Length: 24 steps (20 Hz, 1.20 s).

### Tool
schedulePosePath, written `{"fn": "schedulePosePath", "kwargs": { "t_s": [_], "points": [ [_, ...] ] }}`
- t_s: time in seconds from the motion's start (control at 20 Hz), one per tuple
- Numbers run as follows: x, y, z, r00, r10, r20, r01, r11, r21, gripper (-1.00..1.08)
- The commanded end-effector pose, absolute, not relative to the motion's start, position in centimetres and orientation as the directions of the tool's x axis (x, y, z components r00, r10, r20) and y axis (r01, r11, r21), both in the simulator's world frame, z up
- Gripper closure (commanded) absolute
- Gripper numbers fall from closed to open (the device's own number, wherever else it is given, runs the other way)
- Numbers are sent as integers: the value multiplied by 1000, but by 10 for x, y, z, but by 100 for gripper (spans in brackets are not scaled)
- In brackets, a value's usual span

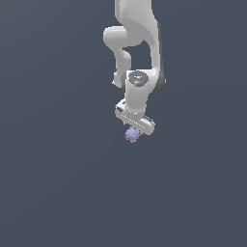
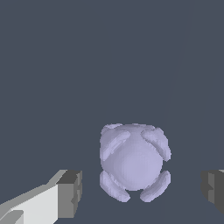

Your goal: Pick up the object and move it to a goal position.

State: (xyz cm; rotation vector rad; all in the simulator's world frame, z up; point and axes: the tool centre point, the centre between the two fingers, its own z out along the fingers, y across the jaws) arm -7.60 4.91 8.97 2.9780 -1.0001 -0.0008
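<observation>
While spread, hand [image 2: 141, 192] straddles object [image 2: 133, 161] untouched.

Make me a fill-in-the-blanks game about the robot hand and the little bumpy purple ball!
1. The bumpy ball is pale ____ in color.
2. In the wrist view, the ball sits ____ the two fingers, touching neither one.
3. The gripper is ____, with a gap on each side of the ball.
4. In the exterior view, the white arm reaches down from the ____ of the picture.

Missing words: purple; between; open; top
</observation>
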Motion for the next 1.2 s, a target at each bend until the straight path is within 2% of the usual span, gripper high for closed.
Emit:
{"fn": "schedulePosePath", "kwargs": {
  "t_s": [0.0, 0.9, 0.95, 1.15],
  "points": [
    [-76, 49, 90, 797, -604, 0, -604, -797, 0, -92],
    [-77, 49, 39, 795, -607, 0, -607, -795, 0, -92],
    [-77, 49, 39, 795, -607, 0, -607, -795, 0, 108],
    [-77, 49, 39, 795, -607, 0, -607, -795, 0, 108]
  ]
}}
